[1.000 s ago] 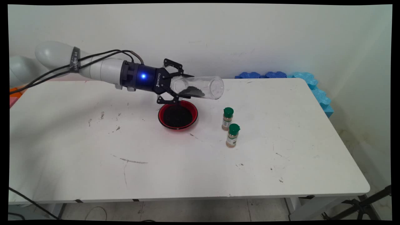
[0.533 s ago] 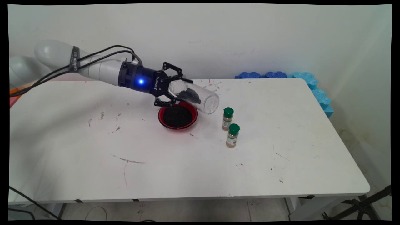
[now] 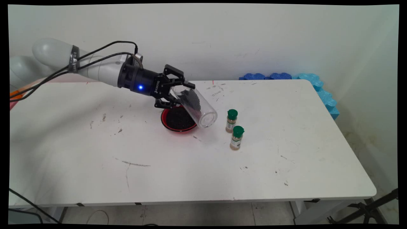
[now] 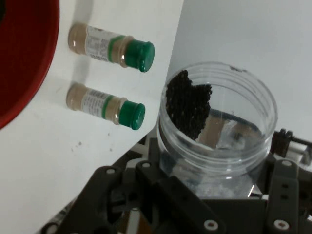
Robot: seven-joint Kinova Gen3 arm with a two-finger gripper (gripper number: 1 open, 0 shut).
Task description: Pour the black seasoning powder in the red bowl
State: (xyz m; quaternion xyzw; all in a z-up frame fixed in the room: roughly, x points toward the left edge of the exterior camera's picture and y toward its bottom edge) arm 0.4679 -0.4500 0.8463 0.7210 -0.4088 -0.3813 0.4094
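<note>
My gripper (image 3: pixel 180 93) is shut on the mouth end of a clear plastic jar (image 3: pixel 197 108), held above the table. The jar tilts with its closed base pointing down and to the right, over the right rim of a red bowl (image 3: pixel 165 121). Dark grains (image 3: pixel 190 99) lie inside the jar, and the bowl holds a bed of the same dark grains (image 3: pixel 178 119). In the hand view the jar (image 4: pixel 219 136) stands between the fingers with a clump of grains (image 4: pixel 187 105) on its wall, and the bowl's red rim (image 4: pixel 29 63) shows at the left edge.
Two small spice bottles with green caps (image 3: pixel 231 120) (image 3: pixel 237 137) stand just right of the bowl; the hand view shows them too (image 4: pixel 109 46) (image 4: pixel 105 106). Blue foam pieces (image 3: pixel 286 77) lie at the table's far right corner. Black cables hang from the arm.
The jar has tipped from nearly level to base-down, and its base has dropped toward the bowl's right rim. The grains inside still cling to the jar wall.
</note>
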